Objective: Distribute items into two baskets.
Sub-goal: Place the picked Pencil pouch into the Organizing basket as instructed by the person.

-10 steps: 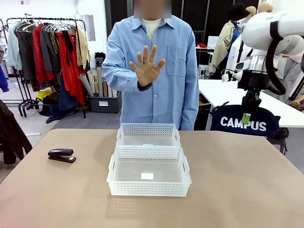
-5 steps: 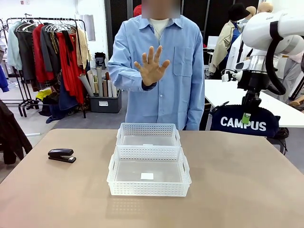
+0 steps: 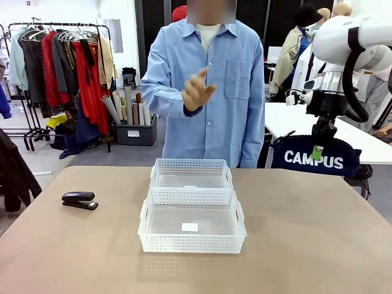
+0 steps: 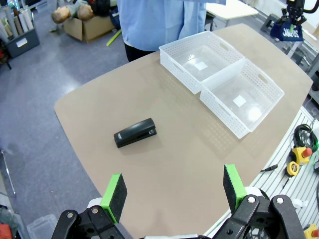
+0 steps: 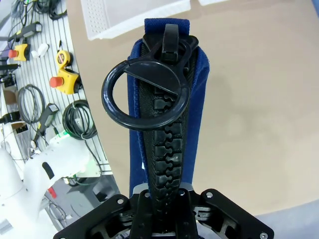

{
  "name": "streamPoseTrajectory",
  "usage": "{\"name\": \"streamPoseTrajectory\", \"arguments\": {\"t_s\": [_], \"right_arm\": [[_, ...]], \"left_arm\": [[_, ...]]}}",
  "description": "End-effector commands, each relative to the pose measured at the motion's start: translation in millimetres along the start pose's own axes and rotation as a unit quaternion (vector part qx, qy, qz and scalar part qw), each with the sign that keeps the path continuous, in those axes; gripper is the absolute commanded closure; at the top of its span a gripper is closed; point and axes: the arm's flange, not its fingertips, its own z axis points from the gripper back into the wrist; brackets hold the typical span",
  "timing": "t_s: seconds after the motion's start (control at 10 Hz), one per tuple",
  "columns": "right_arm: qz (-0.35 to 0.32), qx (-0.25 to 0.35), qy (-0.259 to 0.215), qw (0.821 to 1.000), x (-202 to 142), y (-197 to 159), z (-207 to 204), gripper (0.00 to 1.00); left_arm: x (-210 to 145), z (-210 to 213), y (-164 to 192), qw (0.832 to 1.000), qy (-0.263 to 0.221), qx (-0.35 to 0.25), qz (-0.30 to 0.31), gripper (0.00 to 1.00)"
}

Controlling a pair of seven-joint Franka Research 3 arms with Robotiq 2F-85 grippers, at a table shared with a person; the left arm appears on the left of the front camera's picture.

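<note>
Pouch (image 3: 315, 160): soft navy-blue fabric with white "CAMPUS" print; a chunky black toothed zip ends in a round ring pull (image 5: 146, 94).
Right jaws: closed on the pouch's zip edge. The pouch hangs beneath them, off the counter (image 3: 306, 245), over its right side and well apart from the baskets.
Stapler (image 3: 79, 200): small, black, hard, wedge-shaped; it lies flat on the counter's left part.
Left jaws: spread wide and holding nothing, green pads (image 4: 113, 191) high above the counter; the stapler lies well beyond them.
Nearer basket (image 3: 191, 244): white rigid plastic, rectangular, perforated walls, cut-out handles; mid-counter, on the robot's side.
Farther basket (image 3: 191, 166): same make and size, touching the nearer one's far side.
Person's hand (image 3: 197, 92): raised at chest height.
</note>
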Motion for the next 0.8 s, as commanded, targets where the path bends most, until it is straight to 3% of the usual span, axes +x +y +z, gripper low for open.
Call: {"name": "streamPoseTrajectory", "arguments": {"t_s": [0.0, 0.7], "right_arm": [[-0.001, -0.006, 0.003, 1.0, 2.2, -2.3, 4.4, 1.0], [-0.001, -0.006, 0.003, 1.0, 2.2, -2.3, 4.4, 1.0]], "left_arm": [[-0.8, 0.1, 0.0, 1.0, -0.005, -0.005, -0.007, 0.0], [-0.8, 0.1, 0.0, 1.0, -0.005, -0.005, -0.007, 0.0]]}}
